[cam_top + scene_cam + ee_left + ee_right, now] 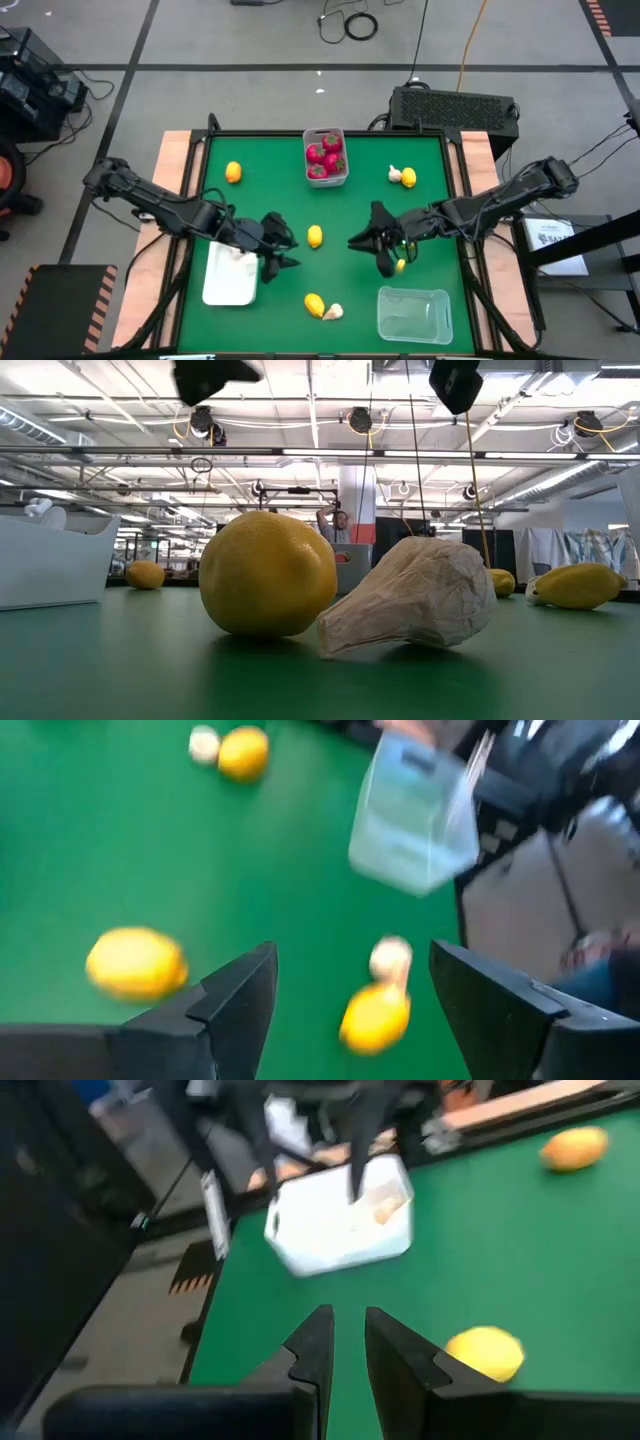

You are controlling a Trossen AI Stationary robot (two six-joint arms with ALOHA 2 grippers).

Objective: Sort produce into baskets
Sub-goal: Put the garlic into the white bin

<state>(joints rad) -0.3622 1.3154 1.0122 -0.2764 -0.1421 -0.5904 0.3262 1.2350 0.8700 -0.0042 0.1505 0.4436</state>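
Note:
My left gripper point(289, 252) is open and empty, above the green table beside the shallow white tray point(222, 285), which holds a garlic bulb point(241, 257). In the left wrist view its fingers stand wide apart point(345, 1010). My right gripper point(353, 242) is nearly shut and empty point(348, 1342), right of the centre lemon point(315, 236). The grey-white bin point(343, 160) at the far middle holds several red pieces point(323, 157). The clear tub point(413, 313) stands near right. Lemons lie at the far left point(233, 172) and, each beside a garlic bulb, at the far right point(408, 178) and the near middle point(314, 304).
A small yellow thing point(400, 264) shows under my right wrist; what it is I cannot tell. In the low view the near lemon point(267, 573) and its garlic bulb point(410, 605) fill the front. Wooden rails border the table's left and right sides.

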